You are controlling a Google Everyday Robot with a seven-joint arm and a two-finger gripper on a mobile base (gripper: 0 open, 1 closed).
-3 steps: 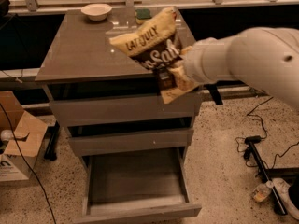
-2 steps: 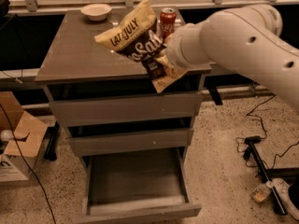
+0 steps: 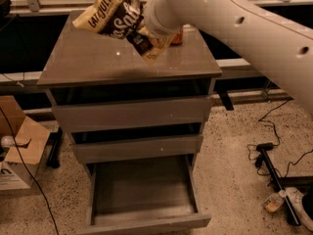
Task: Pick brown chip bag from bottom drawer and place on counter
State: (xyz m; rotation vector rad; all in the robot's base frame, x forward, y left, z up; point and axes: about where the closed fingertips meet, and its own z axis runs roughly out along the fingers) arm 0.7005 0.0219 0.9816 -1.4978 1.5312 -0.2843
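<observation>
The brown chip bag [image 3: 115, 13] hangs tilted in the air above the counter [image 3: 88, 58], over its back middle, not touching it. My gripper [image 3: 143, 39] is at the bag's lower right end and is shut on it; a dark label crosses the pale end of the bag. My white arm [image 3: 234, 28] reaches in from the upper right. The bottom drawer [image 3: 142, 190] is pulled out wide and its grey inside is bare. The two shallower drawers above it are pushed in.
A red soda can [image 3: 177, 37] stands on the counter's back right, partly behind my arm. A cardboard box [image 3: 19, 151] sits on the floor at the left. Cables and a black stand [image 3: 269, 160] lie on the floor at the right.
The arm has carried the bag up and to the left, from the counter's right front edge to above its back middle. The gripper stays shut on the bag.
</observation>
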